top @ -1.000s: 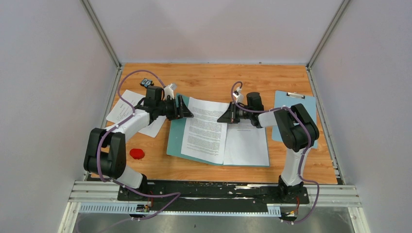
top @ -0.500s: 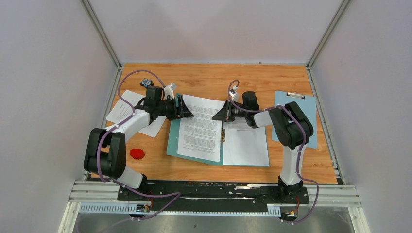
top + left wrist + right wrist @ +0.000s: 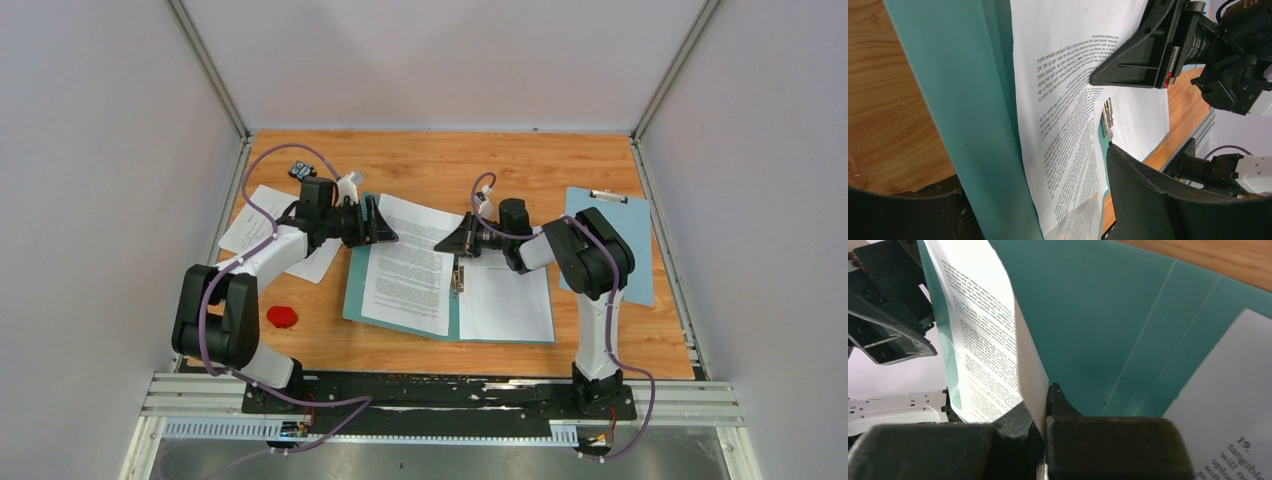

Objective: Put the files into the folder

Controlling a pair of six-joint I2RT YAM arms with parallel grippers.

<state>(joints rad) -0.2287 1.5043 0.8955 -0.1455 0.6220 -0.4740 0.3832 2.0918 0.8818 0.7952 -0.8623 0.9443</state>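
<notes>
One file (image 3: 405, 275) pinched, folder (image 3: 352, 292) mostly covered

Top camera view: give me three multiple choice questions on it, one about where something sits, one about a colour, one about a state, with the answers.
1. Where does the clipboard lie?
A. right of the folder
B. left of the folder
C. on top of the folder

2. What colour is the small object left of the folder?
A. green
B. red
C. yellow

3. What is the right gripper doing?
A. spread wide over bare wood
B. shut on the clipboard
C. shut on a printed sheet

Answers:
1 A: the clipboard lies beyond the folder's right cover.
2 B: the small object is plainly red.
3 C: the right wrist view shows the fingers pinched together on the sheet's edge.
</notes>
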